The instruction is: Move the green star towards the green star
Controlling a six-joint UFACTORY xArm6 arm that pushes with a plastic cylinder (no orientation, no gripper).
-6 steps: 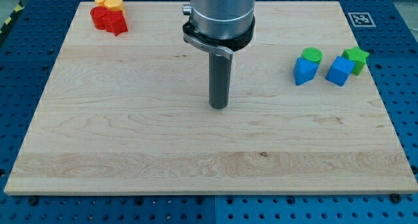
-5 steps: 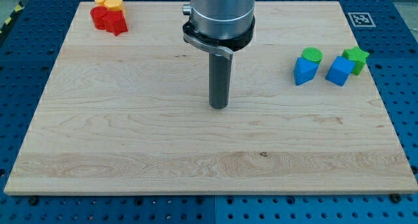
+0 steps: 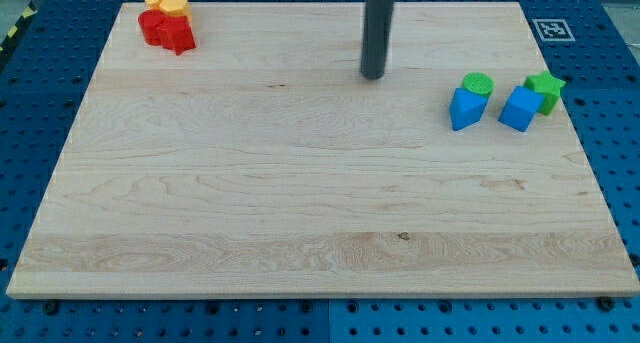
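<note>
1. My tip (image 3: 373, 77) had jumped from the middle of the worktop (image 3: 300, 203) to a spot near the view's top, a little right of centre. That put it closer to the cluster on the view's right, and much less of my arm showed above the rod.
2. I carried no hand at all, only the straight rod, so there was nothing to be apart or together; the tip touched no block.
3. The green star (image 3: 546, 86) sat near the worktop's right edge, just behind and touching the blue cube (image 3: 520, 109). It had not shifted.
4. Left of that pair stood the blue wedge-like block (image 3: 466, 109) with the green cylinder (image 3: 478, 83) just behind it. Neither had moved.
5. Far off at the view's top left, the red blocks (image 3: 167, 30) and the yellow blocks (image 3: 166, 1) huddled together, well apart from my tip.
6. My reading: the shift was an approach, not a push. The star remained untouched, and the other blocks stood between my tip and it, so I judged I would need to come round them.
</note>
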